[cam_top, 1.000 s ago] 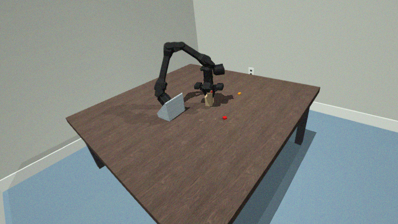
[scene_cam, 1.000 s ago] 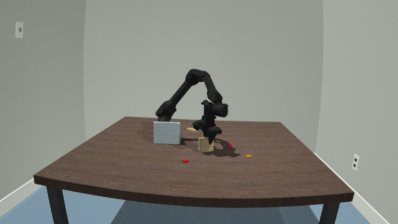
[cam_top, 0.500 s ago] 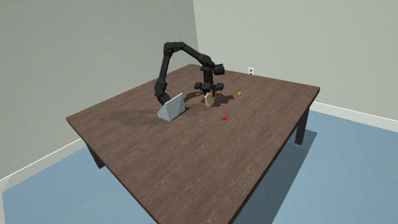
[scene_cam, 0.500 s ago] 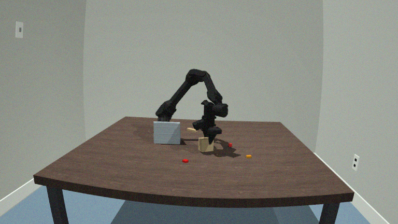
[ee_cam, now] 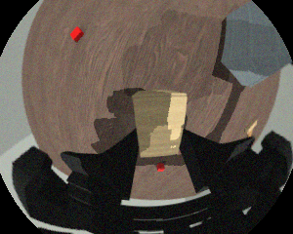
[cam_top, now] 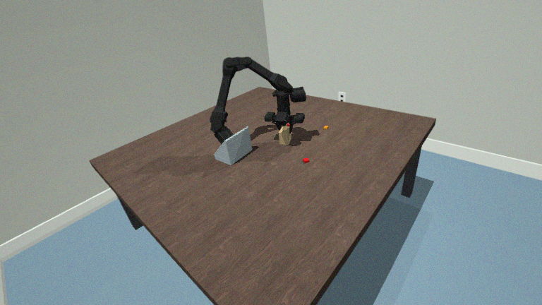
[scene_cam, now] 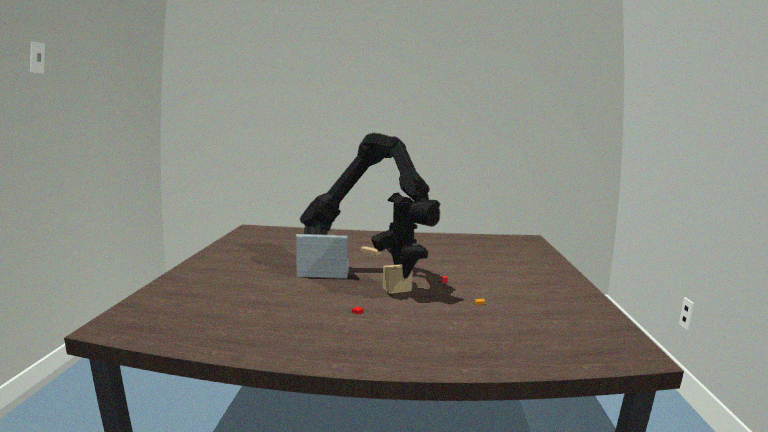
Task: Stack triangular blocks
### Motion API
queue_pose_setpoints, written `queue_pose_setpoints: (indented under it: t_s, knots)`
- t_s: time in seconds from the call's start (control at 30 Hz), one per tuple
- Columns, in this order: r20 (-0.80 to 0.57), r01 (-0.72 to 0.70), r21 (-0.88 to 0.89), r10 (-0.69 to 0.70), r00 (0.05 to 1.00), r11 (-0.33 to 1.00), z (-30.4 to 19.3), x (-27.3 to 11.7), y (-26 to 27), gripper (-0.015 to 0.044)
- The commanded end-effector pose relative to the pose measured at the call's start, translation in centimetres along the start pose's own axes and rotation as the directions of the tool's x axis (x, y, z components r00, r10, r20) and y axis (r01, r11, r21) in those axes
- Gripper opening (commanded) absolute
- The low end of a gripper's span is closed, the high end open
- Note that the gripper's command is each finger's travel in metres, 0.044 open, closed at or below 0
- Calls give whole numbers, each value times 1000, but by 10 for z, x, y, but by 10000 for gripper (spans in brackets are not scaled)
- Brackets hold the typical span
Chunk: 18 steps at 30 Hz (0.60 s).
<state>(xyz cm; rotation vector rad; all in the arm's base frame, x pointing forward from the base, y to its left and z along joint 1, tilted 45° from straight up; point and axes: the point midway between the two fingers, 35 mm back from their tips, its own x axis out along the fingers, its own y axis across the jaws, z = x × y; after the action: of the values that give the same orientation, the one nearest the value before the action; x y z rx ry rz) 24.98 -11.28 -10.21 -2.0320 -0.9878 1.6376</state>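
Observation:
A tan block (cam_top: 284, 138) (scene_cam: 394, 283) (ee_cam: 153, 114) stands on the table (cam_top: 248, 213) (scene_cam: 283, 342). It looks like the two triangular blocks together, but their seam and how even their ends are cannot be made out. My gripper (cam_top: 285, 128) (scene_cam: 399, 269) (ee_cam: 156, 130) points down over it, with one finger at each side of its upper part. The fingers are slightly open and very close to its sides; any gap is too small to tell. Part of the block is hidden behind a finger in the exterior view.
A large grey-blue wedge (cam_top: 236, 146) (scene_cam: 321, 256) (ee_cam: 254, 44) stands near the arm's base. A thin tan piece (scene_cam: 370, 249) (ee_cam: 252, 128) lies farther back. One red piece (cam_top: 305, 160) (scene_cam: 357, 310) (ee_cam: 76, 34), another red piece (scene_cam: 444, 279) (ee_cam: 160, 167) and an orange piece (cam_top: 325, 127) (scene_cam: 480, 301) lie around the block.

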Motion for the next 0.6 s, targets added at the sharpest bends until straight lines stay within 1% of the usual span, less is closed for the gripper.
queue_pose_setpoints:
  t_s: [0.0,0.17,0.43,0.5,0.57]
  knots:
    - [0,0,0,0,1000,1000,0,0,0,315]
    - [0,0,0,0,1000,1000,0,0,0,440]
    - [0,0,0,0,1000,1000,0,-2,0,440]
    - [1,-3,0,3,1000,1000,-2,-19,3,440]
    - [2,-5,1,5,1000,1000,-3,-50,5,440]
